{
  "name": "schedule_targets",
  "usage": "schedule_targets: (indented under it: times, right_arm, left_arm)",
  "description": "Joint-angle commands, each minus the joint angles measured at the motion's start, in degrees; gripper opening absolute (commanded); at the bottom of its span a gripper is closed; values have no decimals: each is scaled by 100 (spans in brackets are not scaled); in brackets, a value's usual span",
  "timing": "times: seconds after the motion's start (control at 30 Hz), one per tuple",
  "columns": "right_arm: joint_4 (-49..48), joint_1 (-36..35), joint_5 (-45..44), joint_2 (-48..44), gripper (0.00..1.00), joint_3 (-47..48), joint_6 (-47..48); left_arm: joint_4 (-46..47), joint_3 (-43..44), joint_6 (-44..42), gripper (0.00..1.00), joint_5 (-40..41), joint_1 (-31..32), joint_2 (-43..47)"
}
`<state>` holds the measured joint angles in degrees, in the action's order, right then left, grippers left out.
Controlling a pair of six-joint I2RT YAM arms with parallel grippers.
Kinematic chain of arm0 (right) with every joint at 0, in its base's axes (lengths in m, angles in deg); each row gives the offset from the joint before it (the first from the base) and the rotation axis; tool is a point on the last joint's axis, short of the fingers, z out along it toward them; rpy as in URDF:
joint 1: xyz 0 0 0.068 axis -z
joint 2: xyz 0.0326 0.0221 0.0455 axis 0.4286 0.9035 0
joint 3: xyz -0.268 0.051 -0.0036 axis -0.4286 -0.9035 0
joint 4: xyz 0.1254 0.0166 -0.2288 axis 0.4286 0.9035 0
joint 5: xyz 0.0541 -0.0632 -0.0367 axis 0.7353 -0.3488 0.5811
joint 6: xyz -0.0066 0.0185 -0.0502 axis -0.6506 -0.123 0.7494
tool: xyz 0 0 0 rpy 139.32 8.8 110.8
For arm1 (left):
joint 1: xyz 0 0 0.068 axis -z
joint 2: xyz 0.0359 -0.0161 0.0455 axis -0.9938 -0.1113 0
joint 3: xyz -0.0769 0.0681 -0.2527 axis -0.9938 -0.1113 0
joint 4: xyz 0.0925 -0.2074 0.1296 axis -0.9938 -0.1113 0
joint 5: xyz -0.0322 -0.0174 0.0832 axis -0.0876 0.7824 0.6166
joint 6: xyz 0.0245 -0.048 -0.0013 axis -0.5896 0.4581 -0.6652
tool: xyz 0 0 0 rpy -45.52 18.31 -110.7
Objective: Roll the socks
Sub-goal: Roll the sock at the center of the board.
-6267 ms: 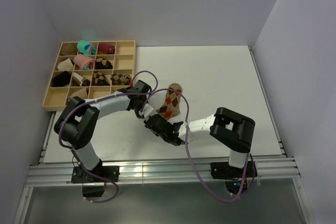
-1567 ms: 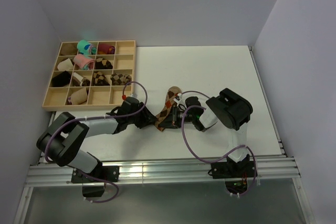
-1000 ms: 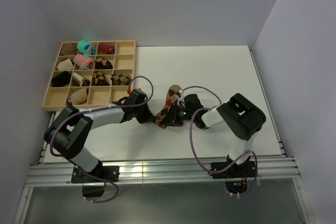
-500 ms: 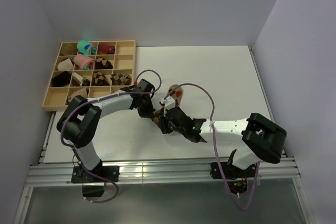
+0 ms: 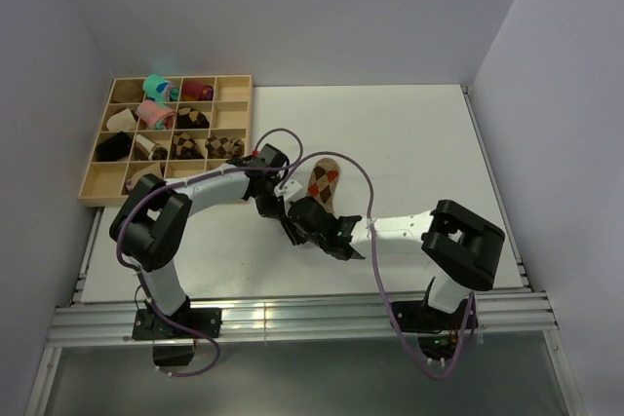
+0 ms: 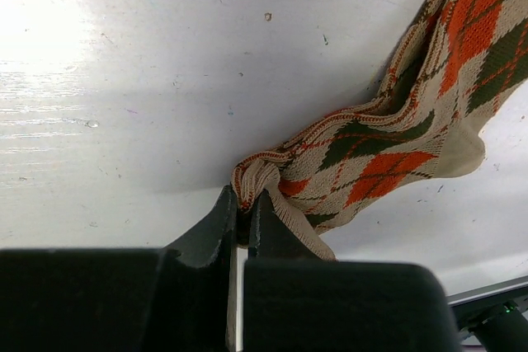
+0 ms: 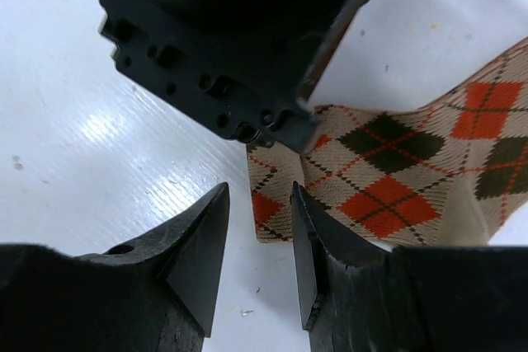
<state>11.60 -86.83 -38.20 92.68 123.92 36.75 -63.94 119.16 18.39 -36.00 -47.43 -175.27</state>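
Note:
One tan argyle sock [image 5: 325, 182] with dark brown and orange-red diamonds lies stretched on the white table, toe end far, near end hidden under the grippers. My left gripper [image 5: 280, 208] is shut on a bunched fold at the sock's near edge; in the left wrist view the sock [image 6: 388, 138] runs up to the right from the jaws [image 6: 245, 205]. My right gripper [image 5: 300, 213] is open and sits right beside the left one. In the right wrist view its jaws [image 7: 260, 208] straddle the corner of the flat sock [image 7: 388, 175] without closing on it.
A wooden compartment tray [image 5: 97, 198] stands at the back left. It holds teal [image 5: 156, 88], pink [image 5: 154, 114], maroon [image 5: 198, 92] and brown-and-cream argyle [image 5: 190, 146] rolls. The left gripper's black body [image 7: 239, 39] fills the top of the right wrist view.
My right arm's elbow has swung left and the right gripper has shifted slightly, uncovering more of the sock. The left gripper keeps its hold at the near edge.

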Motion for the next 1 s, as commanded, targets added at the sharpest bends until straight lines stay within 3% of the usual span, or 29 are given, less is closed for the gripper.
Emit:
schedule_targets:
  times: [0.0, 0.43, 0.57, 0.6, 0.67, 0.7, 0.73, 0.77, 0.87, 0.97]
  right_arm:
    - [-4, -78, -58, 223, 43, 222, 219]
    - [286, -86, 4, 856, 43, 134, -141]
    - [436, -95, 13, 1067, 38, 99, -334]
    - [497, -121, -22, 1163, 36, 99, -395]
    - [471, -139, -57, 1164, 16, -67, -606]
    - [436, -139, -58, 1164, 15, -68, -607]
    - [392, -139, -23, 1094, 4, -198, -737]
    - [349, -139, 4, 1050, 0, -269, -808]
    - [59, -104, 301, 857, 0, -585, -1055]
    - [-319, 45, 792, 672, 0, -876, -1309]
  left_arm:
    - [-344, 70, -223, 0, 102, -15, -209]
    - [-388, 140, -241, 0, 32, -24, -323]
    - [-379, 114, -145, 0, 32, -32, -332]
    - [-379, 114, -109, 0, 23, -41, -332]
    - [-353, 53, -22, 1, 15, -67, -288]
    - [-344, 52, 14, 1, 15, -68, -288]
    - [-335, 0, 49, 1, 23, -85, -236]
    - [-292, -35, 136, 1, 32, -103, -192]
    - [-116, -264, 364, 14, 15, -173, 28]
    - [42, -545, 637, 35, 6, -278, 335]
